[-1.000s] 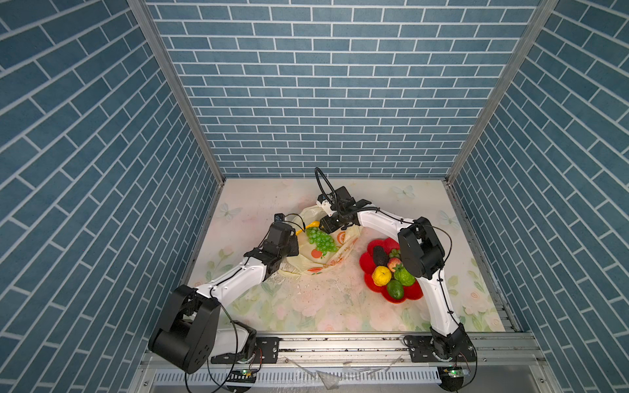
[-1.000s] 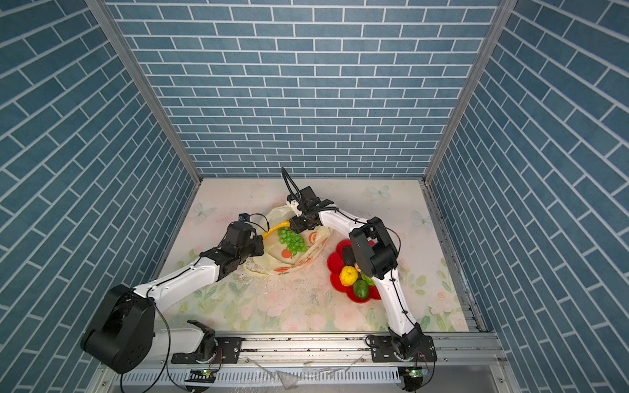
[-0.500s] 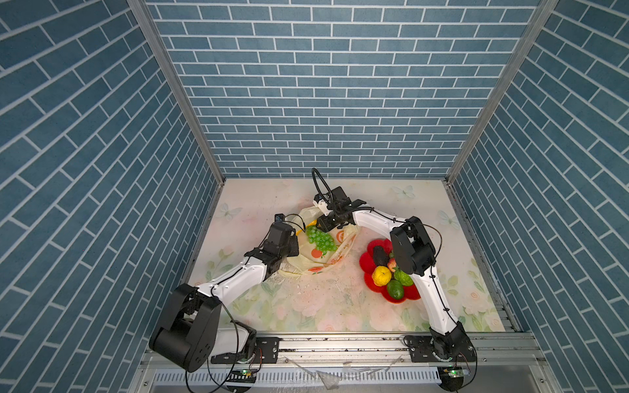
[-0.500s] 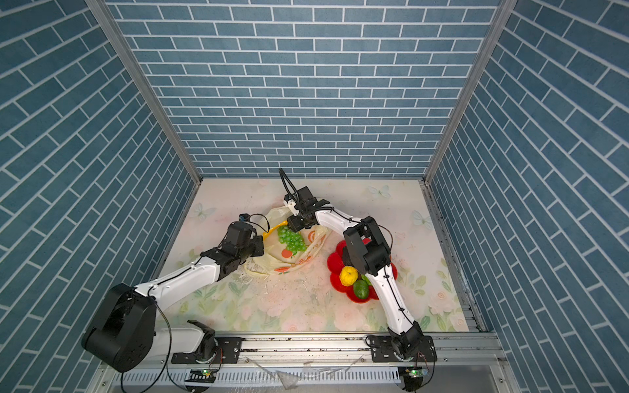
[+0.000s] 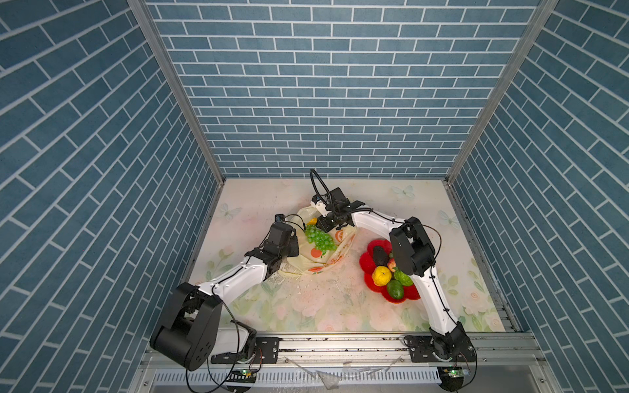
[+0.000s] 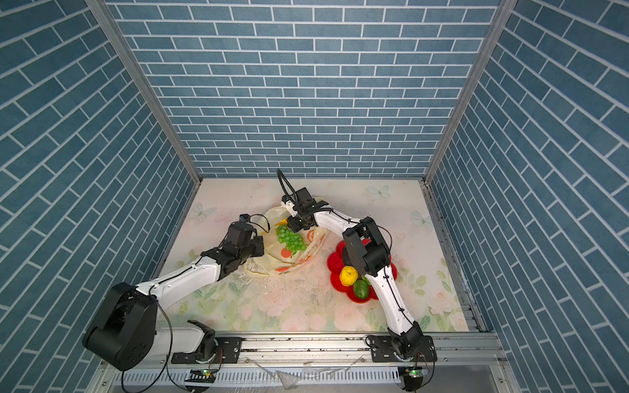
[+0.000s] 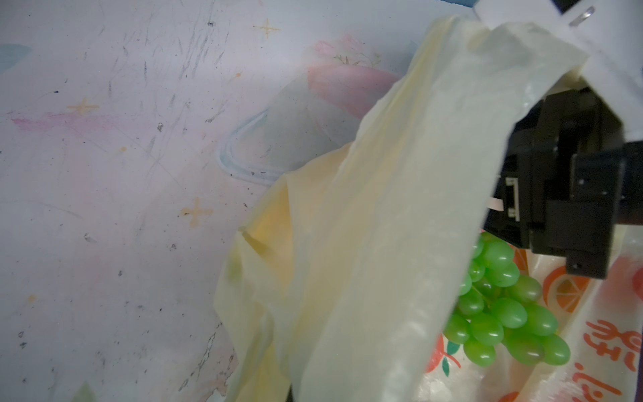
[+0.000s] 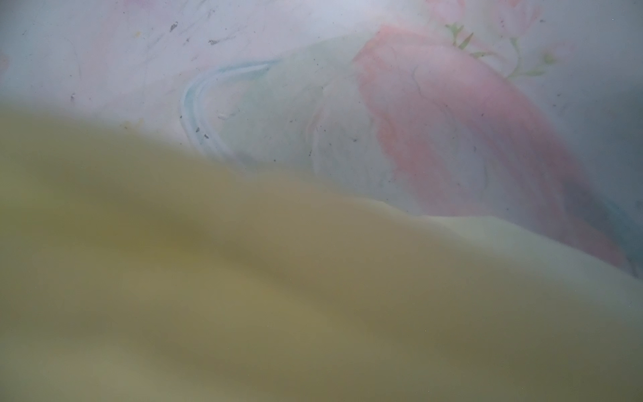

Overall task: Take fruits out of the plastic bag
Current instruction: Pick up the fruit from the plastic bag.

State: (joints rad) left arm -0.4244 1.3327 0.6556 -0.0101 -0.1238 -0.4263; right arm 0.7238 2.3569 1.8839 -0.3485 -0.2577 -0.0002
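Cream-yellow plastic bag (image 5: 318, 263) is lying on the floral surface (image 5: 323, 306) in both top views. The green grape bunch (image 5: 319, 239) is sitting in its mouth, the left gripper (image 5: 295, 243) is pinching its left rim, and other fruits are resting on the red plate (image 5: 366, 267) beside it. The left wrist view is showing the right gripper (image 7: 556, 209) hanging just over the grapes, jaws hidden, so I cannot tell their state. Blurred yellow film is filling the right wrist view.

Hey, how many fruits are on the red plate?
5. Dark avocado at the far side, round red-yellow fruit beside it, lemon in the middle, bumpy citrus beside the right arm, green avocado nearest. The arm covers part of the plate; more may hide.
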